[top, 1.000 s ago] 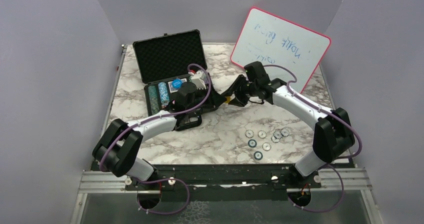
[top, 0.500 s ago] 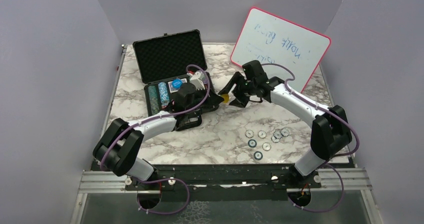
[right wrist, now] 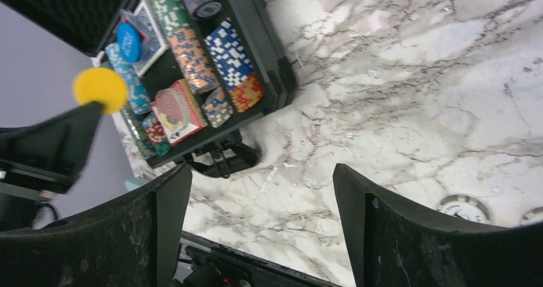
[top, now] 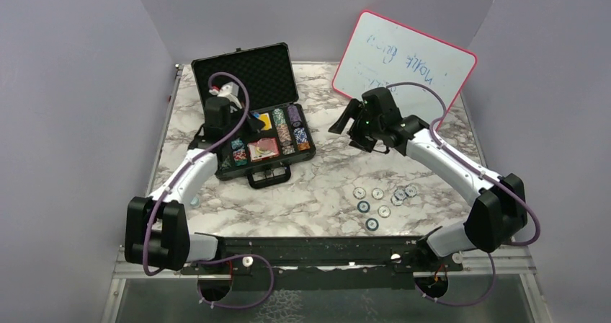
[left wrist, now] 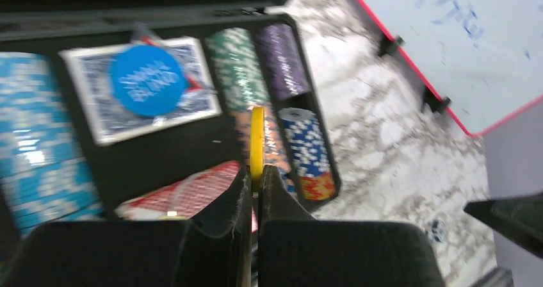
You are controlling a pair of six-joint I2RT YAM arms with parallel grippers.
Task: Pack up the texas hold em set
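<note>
The left fingers (left wrist: 221, 205) pinch the yellow button (left wrist: 257, 136) edge-on over the case (top: 248, 74), so it could slip; right fingers (right wrist: 397, 236) gape empty.

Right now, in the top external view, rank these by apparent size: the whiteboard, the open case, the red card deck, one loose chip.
1. open case and whiteboard: too alike to rank, and the whiteboard stands tilted, so its look may mislead.
2. red card deck.
3. loose chip, clearly smallest.
</note>
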